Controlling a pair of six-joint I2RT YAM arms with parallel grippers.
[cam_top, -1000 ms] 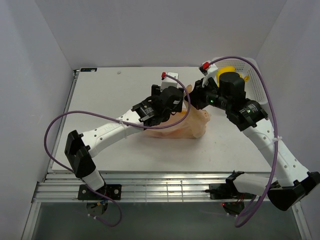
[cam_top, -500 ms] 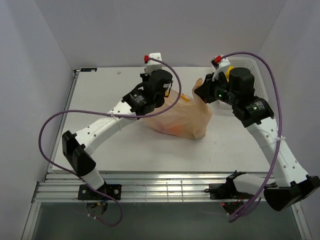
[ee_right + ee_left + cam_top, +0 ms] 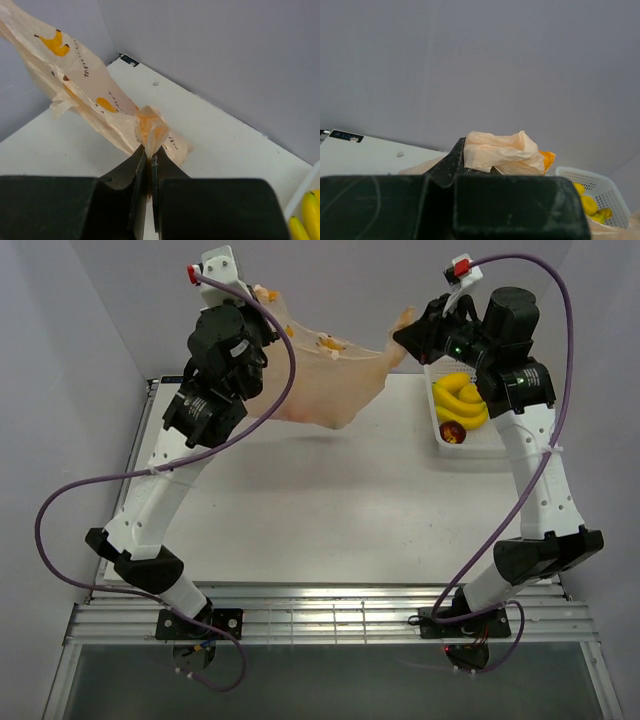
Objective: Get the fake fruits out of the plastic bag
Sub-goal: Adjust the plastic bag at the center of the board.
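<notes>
Two arms are up high, and the plastic bag (image 3: 330, 380) is strung between them like a hammock, clear above the white table (image 3: 300, 500). The left gripper (image 3: 464, 155) is clamped tight on one end: its wrist camera shows a crumpled wad of pale peach film bunched against the dark fingers (image 3: 452, 160), with no gap to speak of between the jaws. Over on the other side, the right gripper (image 3: 149, 152) is squeezed fully closed too, and a twisted nub of the same film sticks up right out of the pinch. From there the bag runs away up and to the left, with its printed yellow bananas and small lettering plain to see.

From overhead, the bag's top edge sags between the two grips and its belly droops below the left end, hanging over the far side of the table. It touches nothing but the grippers. As for the fake fruits, they are in plain view outside the bag.

Off to the right, well apart from the hanging bag, a white lattice basket (image 3: 441, 448) sits on the table. A yellow banana bunch (image 3: 460, 400) lies in it, and a small dark red fruit (image 3: 452, 432) rests just beside the bananas at the near end.
</notes>
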